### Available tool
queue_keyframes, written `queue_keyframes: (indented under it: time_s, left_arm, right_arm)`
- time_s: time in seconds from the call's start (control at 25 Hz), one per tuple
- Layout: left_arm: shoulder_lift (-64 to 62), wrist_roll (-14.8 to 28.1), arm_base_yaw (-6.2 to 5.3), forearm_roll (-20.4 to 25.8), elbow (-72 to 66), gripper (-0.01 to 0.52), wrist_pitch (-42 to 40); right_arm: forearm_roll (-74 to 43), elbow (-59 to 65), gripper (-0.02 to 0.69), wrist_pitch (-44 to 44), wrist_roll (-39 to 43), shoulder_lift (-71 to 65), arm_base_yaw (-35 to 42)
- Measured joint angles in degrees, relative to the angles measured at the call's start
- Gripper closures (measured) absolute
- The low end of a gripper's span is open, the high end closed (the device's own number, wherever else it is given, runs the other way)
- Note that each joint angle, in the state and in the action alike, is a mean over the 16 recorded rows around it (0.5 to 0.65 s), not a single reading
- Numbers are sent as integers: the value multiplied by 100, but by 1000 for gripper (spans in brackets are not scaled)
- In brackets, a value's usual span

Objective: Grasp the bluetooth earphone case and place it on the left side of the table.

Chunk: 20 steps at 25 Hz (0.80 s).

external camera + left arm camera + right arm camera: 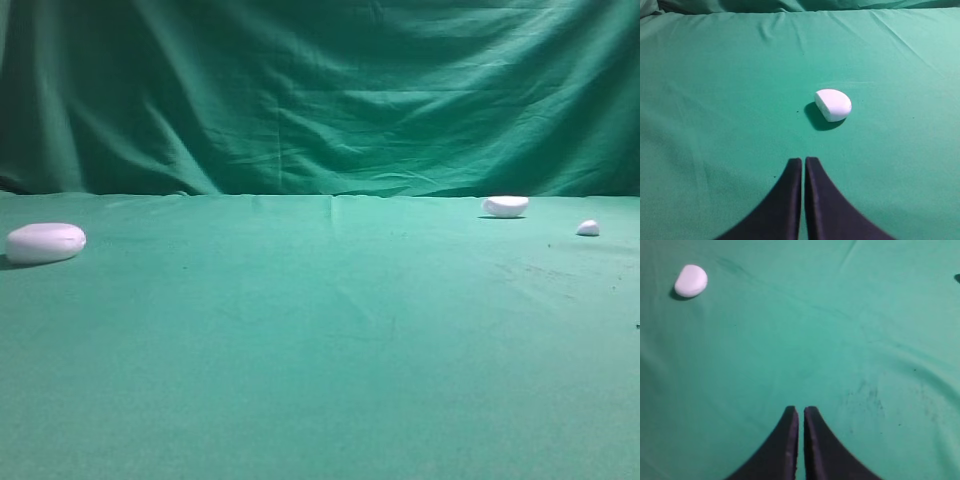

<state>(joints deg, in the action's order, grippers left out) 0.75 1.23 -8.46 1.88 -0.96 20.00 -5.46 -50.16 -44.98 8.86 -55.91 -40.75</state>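
Note:
The bluetooth earphone case [45, 243], a smooth white rounded oval, lies flat on the green cloth at the far left of the exterior view. No gripper touches it, and neither arm shows in that view. The case appears in the left wrist view. My left gripper [803, 160] is shut with nothing in it, its dark fingers pressed together above bare cloth. My right gripper [800, 409] is likewise shut and empty, hovering over the cloth.
A smaller white half-oval piece [506, 206] [833, 104] lies at the back right. A tiny white pebble-like bit [588, 228] [690, 280] sits further right. Green cloth [320, 340] covers the table, and a green curtain [320, 90] hangs behind.

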Motion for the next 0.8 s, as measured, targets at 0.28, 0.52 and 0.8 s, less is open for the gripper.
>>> queue_keyframes:
  time_s: [0.28,0.52,0.8]
  left_arm:
    - [0,0,0,0,0,514,0]
    - [0,0,0,0,0,514,0]
    - [0,0,0,0,0,514,0]
  right_arm:
    - [9,825,665,226,-187,1134,22]
    - [-288,1575,665,710,-338,2131,463]
    - [-435,2990,665,1727,-355,3558,1714]
